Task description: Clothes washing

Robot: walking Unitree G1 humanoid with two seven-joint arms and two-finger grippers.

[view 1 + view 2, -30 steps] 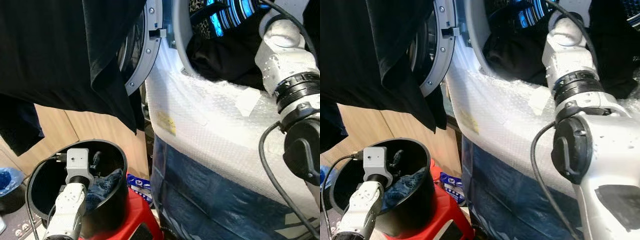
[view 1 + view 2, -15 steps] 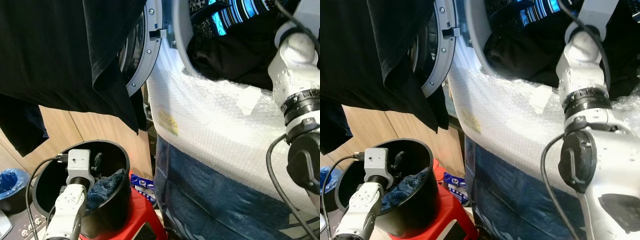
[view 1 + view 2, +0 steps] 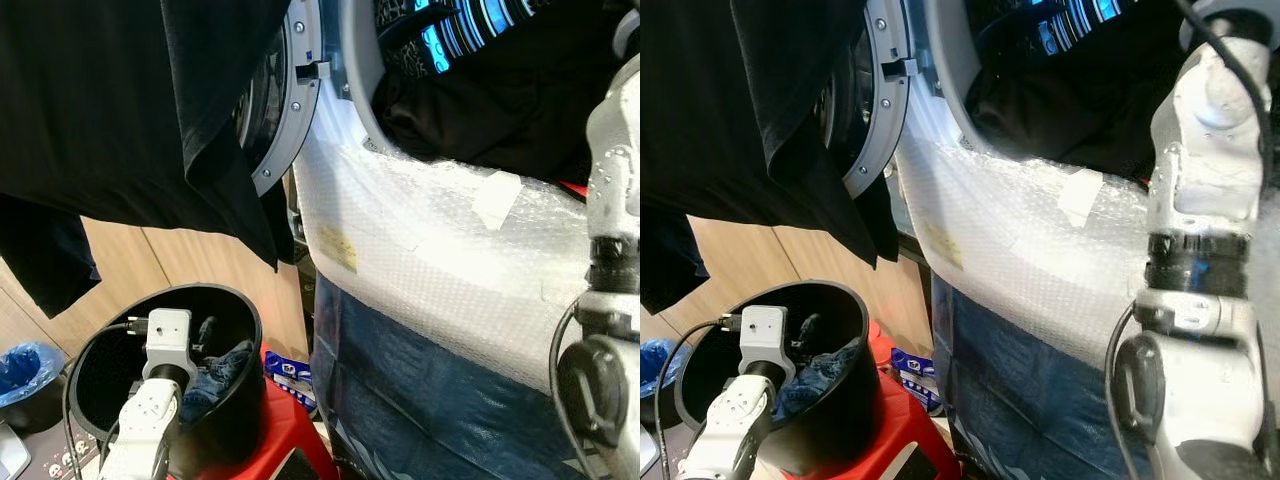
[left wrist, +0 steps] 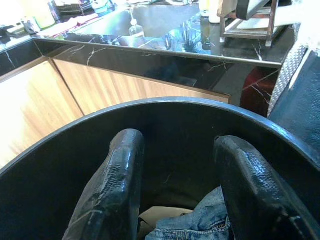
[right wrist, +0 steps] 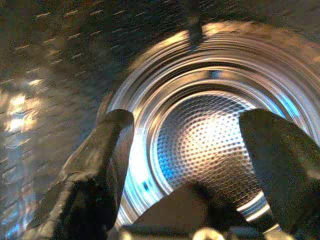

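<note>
The left gripper (image 4: 175,200) is open inside the black bucket (image 3: 235,400), above the jeans (image 4: 200,225). The right gripper (image 5: 195,165) is open, facing the washing machine drum (image 5: 210,135), where dark clothes (image 3: 500,100) lie at the opening. The yellow label (image 3: 335,245) on the bubble wrap (image 3: 430,260) is not readable.

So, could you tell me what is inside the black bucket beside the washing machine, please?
Crumpled blue denim lies in the black bucket, with the left gripper open just above it. Whatever sits underneath the denim is covered.

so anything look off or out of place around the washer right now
Yes. A black garment lies in the washer's mouth, above the bubble-wrapped front. Another black cloth is draped over the open door, covering most of it.
</note>
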